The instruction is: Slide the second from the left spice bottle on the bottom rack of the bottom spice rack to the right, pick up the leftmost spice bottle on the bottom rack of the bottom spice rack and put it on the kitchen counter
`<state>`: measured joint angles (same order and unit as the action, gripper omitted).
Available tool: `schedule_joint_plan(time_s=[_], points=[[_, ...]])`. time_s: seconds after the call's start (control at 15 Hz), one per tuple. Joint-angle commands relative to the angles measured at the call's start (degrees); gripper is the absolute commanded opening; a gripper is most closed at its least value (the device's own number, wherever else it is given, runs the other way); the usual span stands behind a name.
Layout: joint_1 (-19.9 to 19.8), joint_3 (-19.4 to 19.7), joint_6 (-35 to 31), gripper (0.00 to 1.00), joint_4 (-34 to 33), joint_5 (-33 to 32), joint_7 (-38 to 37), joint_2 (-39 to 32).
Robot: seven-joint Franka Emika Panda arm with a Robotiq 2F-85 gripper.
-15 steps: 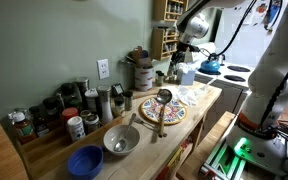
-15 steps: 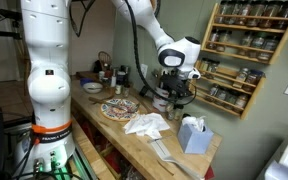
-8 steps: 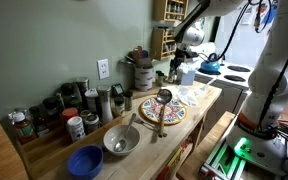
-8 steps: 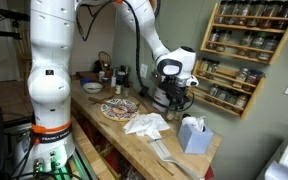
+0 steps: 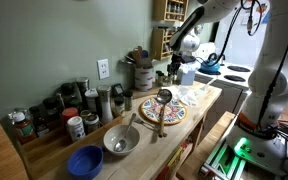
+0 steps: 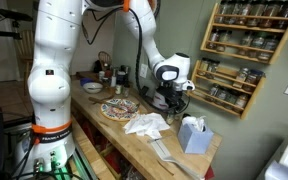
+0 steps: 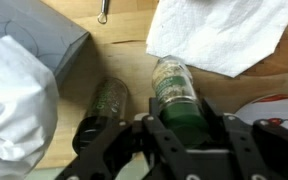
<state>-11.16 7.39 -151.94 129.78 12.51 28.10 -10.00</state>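
Observation:
My gripper (image 7: 184,128) is shut on a spice bottle (image 7: 174,88) with pale contents; the jaws press on both its sides. In the second exterior view the gripper (image 6: 172,92) (image 5: 175,66) hangs low over the kitchen counter (image 6: 134,142), left of the bottom spice rack (image 6: 231,85), which holds rows of small dark jars. The counter (image 7: 124,55) shows just under the held bottle; I cannot tell if the bottle touches it. A second small bottle (image 7: 108,102) sits on the counter just left of the held one.
A crumpled white paper towel (image 7: 219,30) and a grey tissue box (image 7: 54,45) lie close by. A patterned plate (image 6: 119,108), jars (image 5: 69,105), a metal bowl (image 5: 121,140) and a blue bowl (image 5: 85,160) crowd the counter. The upper rack (image 6: 249,25) hangs above.
The gripper has moved down and away from the rack toward the counter, with the bottle still in it.

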Motion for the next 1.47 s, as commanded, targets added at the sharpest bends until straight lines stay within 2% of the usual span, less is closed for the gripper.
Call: schedule_joint_plan(time_s=[0.0,0.33,0.47,0.6,0.8,0.93,1.07,1.13,1.2,1.27,1.4], points=[[0.0,-0.3,-3.1,0.21,0.1,-3.2,-5.1,-1.4],[-0.5,-1.0,-5.0,0.21,-0.1,-3.2,-6.9,-2.7],[-0.6,-1.0,-4.5,0.71,-0.1,-3.7,-7.2,-2.6],[-0.8,-1.0,-4.3,0.77,0.3,-3.4,-6.8,-1.4],[-2.1,-2.0,-3.0,1.00,0.7,-0.4,-4.1,1.5],[-2.8,-2.1,-2.6,1.00,1.1,0.7,-2.3,3.8],[-3.9,-2.5,-2.1,1.00,0.9,4.9,2.6,6.0],[-4.4,-2.6,-2.3,0.93,0.5,8.2,6.5,6.8],[-4.7,-2.4,-2.8,0.75,0.1,11.0,9.6,7.3],[-5.0,-2.1,-3.0,0.75,-0.5,14.3,13.0,7.6],[-5.6,-1.4,-3.6,0.59,-1.6,19.3,18.5,7.7]])
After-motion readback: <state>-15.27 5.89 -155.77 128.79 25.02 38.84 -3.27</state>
